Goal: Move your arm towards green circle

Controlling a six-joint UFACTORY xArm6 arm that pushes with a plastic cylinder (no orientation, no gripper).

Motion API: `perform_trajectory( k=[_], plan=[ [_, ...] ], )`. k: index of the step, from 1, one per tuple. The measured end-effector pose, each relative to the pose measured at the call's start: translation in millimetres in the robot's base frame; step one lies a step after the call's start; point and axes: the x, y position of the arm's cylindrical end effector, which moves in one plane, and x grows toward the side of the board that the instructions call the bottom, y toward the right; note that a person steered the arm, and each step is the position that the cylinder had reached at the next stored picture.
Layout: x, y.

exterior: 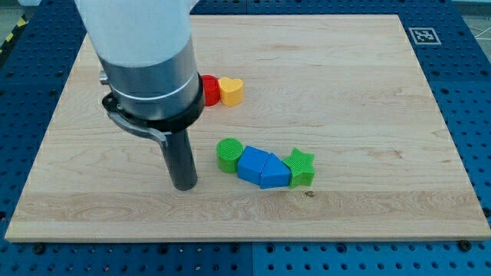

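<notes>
Nearest to you, at the view's bottom, the front edge of the wooden bench (115,230) runs across above the blue perforated base (468,115). A little further in, my tip (184,186) rests on the wood, left of the middle. There is no pincer on this arm, only the dark rod, so there is no open or closed state for you to read.

Just to the view's right of the tip, close but apart from it, you have a row of four blocks packed side by side: the green circle (229,154) at the left end, then a blue cube-like block (250,163), a blue triangular block (274,172), and the green star (301,166) at the right end.

Further back, towards the view's top, a yellow heart (232,90) sits touching a red block (209,90), which the arm's grey housing (149,69) partly hides, so you cannot make out its shape.
</notes>
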Motion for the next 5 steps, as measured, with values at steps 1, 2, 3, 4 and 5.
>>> perform_trajectory(
  k=[1, 2, 3, 4, 5],
  plan=[
    [-1.6, 16.4],
    [-23.7, -10.5],
    [-54.1, -23.3],
    [-56.5, 3.4],
    [-42.6, 39.2]
  ],
)
